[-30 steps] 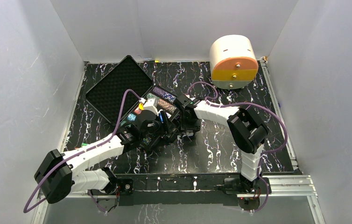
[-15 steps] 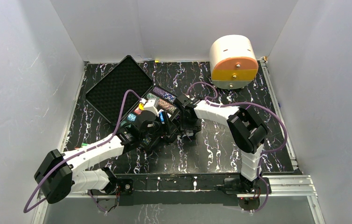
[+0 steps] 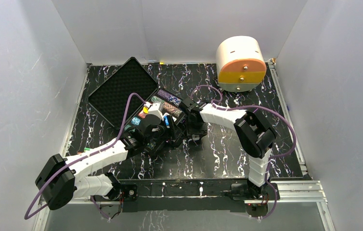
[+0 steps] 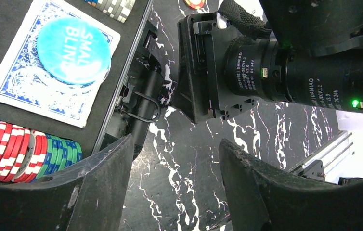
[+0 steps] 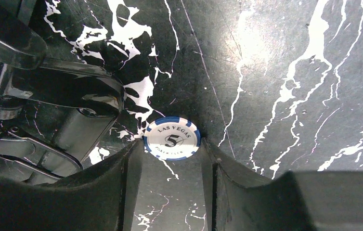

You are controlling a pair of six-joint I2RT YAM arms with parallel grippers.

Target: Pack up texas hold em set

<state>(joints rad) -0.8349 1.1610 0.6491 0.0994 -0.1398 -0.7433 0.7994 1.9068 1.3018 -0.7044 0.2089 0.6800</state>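
The black case lies open at the back left, foam lid flat, with chip rows in its tray. In the left wrist view the tray holds a blue card deck topped by a blue "small blind" disc, and red, white, green and blue chips. My left gripper is open over bare table beside the case's latch. A blue-and-white "5" chip lies flat on the table just right of the case. My right gripper is part open, with the chip between both fingertips.
A white-and-orange drawer box stands at the back right. White walls enclose the black marbled table. The two wrists sit close together at the case's near right side, the right wrist filling the left wrist view.
The left wrist has stayed in place. The right arm holds the same place.
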